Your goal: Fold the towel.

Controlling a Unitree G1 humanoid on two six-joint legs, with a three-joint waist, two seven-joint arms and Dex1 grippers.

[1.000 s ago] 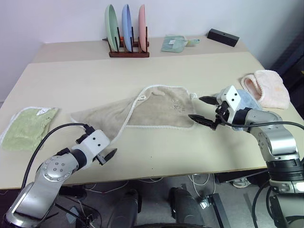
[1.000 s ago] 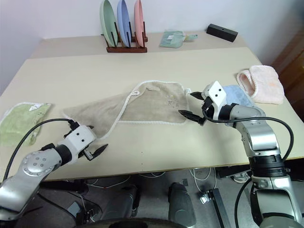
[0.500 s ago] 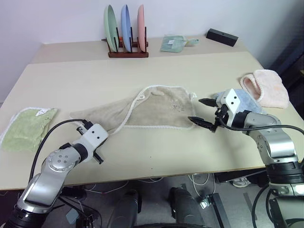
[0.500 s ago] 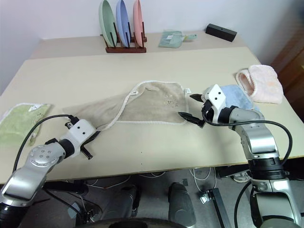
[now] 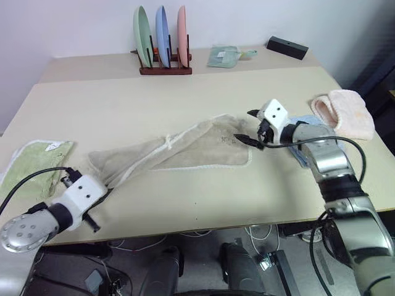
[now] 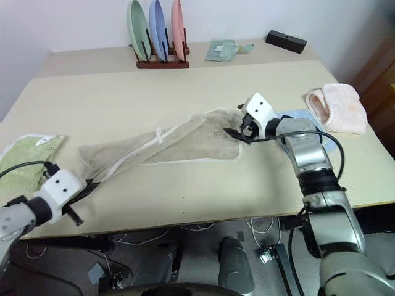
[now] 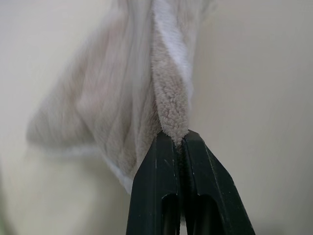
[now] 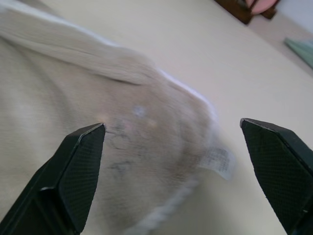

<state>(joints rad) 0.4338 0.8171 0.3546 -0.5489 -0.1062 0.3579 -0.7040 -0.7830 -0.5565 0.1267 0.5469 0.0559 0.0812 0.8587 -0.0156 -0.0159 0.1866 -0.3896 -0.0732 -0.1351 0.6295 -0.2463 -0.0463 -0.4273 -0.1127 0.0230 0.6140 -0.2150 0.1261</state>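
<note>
**Left eye view: left gripper clamps towel corner, right gripper wide over the far end**

Left eye view, and the towel (image 5: 185, 148) stretches across the middle of the table (image 5: 185, 92), a long beige strip running from lower left up toward centre right, white edging along its border. Its left end is bunched and drawn to a point, and that point sits in the left gripper (image 5: 100, 192) at the lower left of the frame, close to the table's front edge. The left wrist view confirms it: the two black fingers (image 7: 156, 196) are pressed together with a fold of terry pinched between them, cloth fanning away beyond the tips.

Over at centre right, the right gripper (image 5: 252, 127) hangs at the towel's right end, jaws spread wide, one tip above the cloth's upper right corner, the other near its right edge. In the right wrist view the fingers (image 8: 73, 176) stand far apart with the towel's corner and a small white tag lying between them, nothing gripped.

Around the edges: a green cloth (image 5: 34, 166) at far left, a pink cloth (image 5: 345, 111) at far right with a blue cloth (image 5: 302, 132) beside it under the right arm. Top centre, a rack (image 5: 163, 68) holds three plates upright; a black box (image 5: 287, 47) sits top right.
</note>
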